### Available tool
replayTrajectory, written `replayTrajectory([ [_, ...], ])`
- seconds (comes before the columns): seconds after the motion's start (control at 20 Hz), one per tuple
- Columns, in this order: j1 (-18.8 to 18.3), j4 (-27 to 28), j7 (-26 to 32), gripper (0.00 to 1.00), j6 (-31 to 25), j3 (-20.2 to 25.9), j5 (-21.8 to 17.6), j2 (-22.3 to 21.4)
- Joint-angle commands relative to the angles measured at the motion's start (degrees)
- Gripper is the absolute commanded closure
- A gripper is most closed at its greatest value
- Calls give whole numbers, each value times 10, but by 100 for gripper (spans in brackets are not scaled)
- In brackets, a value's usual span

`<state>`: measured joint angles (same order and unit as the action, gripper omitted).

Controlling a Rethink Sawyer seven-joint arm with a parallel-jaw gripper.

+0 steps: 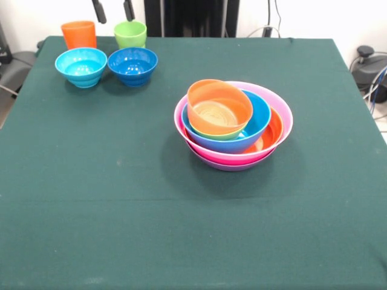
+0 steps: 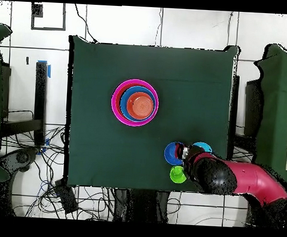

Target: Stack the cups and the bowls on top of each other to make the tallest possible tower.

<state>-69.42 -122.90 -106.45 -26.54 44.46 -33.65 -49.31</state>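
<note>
Nearest the camera, the tower (image 1: 233,124) is seen mid-worktop: pink and purple bowls as base, orange and blue ones nested inside, and a small orange bowl (image 1: 219,107) sitting tilted on top, so a wobble is likely. Everything looks like light, stiff, glossy plastic, so slipping should be expected; a rim pinch would probably work best. Far back, the orange cup (image 1: 79,34), green cup (image 1: 130,34), light blue bowl (image 1: 81,66) and dark blue bowl (image 1: 132,65) are grouped close together, leaving little room. The claw (image 1: 113,10) hangs above them, tips apart, nothing held. The green cloth worktop (image 1: 121,199) is flat and grippy-looking.
</note>
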Motion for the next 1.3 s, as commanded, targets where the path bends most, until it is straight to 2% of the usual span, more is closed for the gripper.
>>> replayTrajectory([
  [0.05, 51, 53, 39, 0, 27, 3, -58, 51],
  [0.3, 69, 72, 24, 0, 75, -6, -90, 83],
  [0.45, 85, 88, 51, 0, 74, -2, -130, 66],
  [0.65, 97, 110, 86, 0, 49, 4, -158, 56],
  [0.8, 107, 118, 81, 0, 55, 5, -173, 53],
  [0.85, 104, 121, 79, 0, 59, 11, -170, 60],
  [0.95, 59, 114, 93, 0, 91, 64, -149, 120],
  [1.0, 54, 116, 97, 0, 75, 70, -136, 136],
  [1.3, 36, 105, 81, 0, 46, 99, -101, 149],
])
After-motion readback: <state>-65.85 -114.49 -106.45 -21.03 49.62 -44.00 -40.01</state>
